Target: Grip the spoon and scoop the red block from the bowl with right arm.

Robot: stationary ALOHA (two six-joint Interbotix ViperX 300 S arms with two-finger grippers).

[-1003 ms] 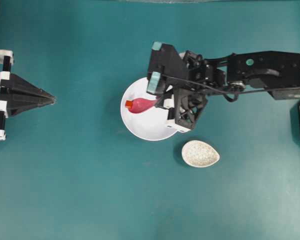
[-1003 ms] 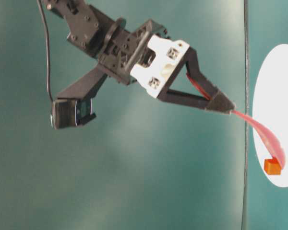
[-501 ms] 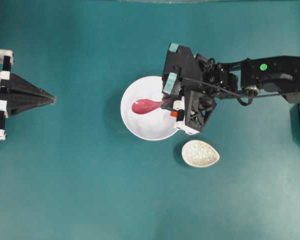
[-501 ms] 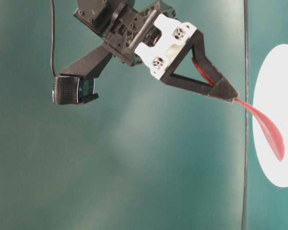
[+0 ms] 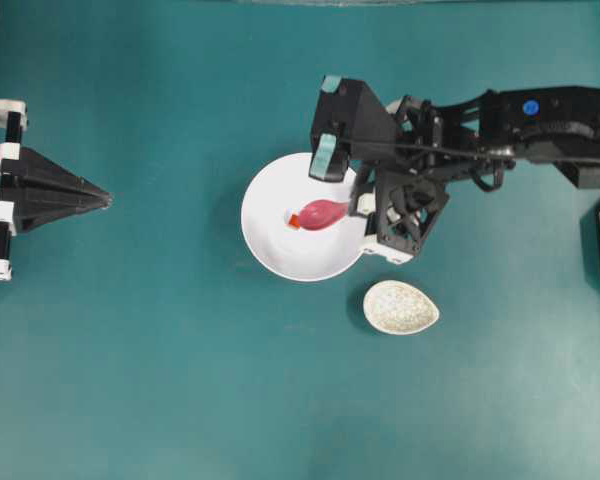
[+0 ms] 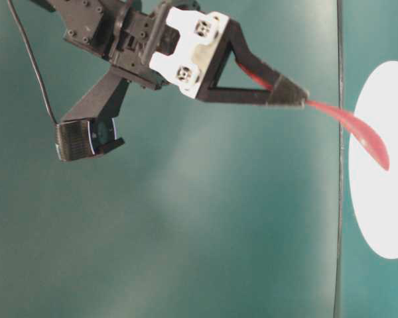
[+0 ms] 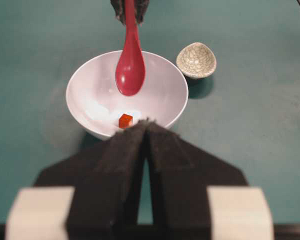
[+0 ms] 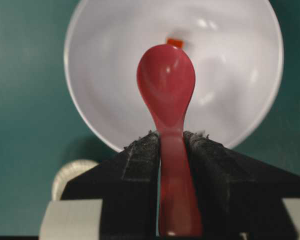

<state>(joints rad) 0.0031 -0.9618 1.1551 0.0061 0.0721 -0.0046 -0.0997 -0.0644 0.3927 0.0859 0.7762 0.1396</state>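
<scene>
My right gripper (image 5: 355, 206) is shut on the handle of the magenta-pink spoon (image 5: 323, 213), whose scoop hangs over the white bowl (image 5: 256, 236). The tiny red block (image 5: 293, 221) lies on the bowl's floor just past the scoop's tip, outside the scoop. In the right wrist view the fingers (image 8: 142, 150) clamp the spoon (image 8: 166, 82) on both sides, and the block (image 8: 175, 42) shows beyond the tip. The left wrist view shows the spoon (image 7: 130, 70) raised above the block (image 7: 125, 120). My left gripper (image 5: 105, 199) rests shut at the far left, holding nothing.
A small speckled beige egg-shaped dish (image 5: 401, 307) stands just right of and below the bowl, close under the right wrist. The teal tabletop (image 5: 180, 380) stretches around them. The left arm stays at the left edge.
The right gripper has drawn the spoon back to the right over the bowl. The block, earlier at the bowl's left side by the scoop's tip, now lies nearer the middle. The left arm has not moved.
</scene>
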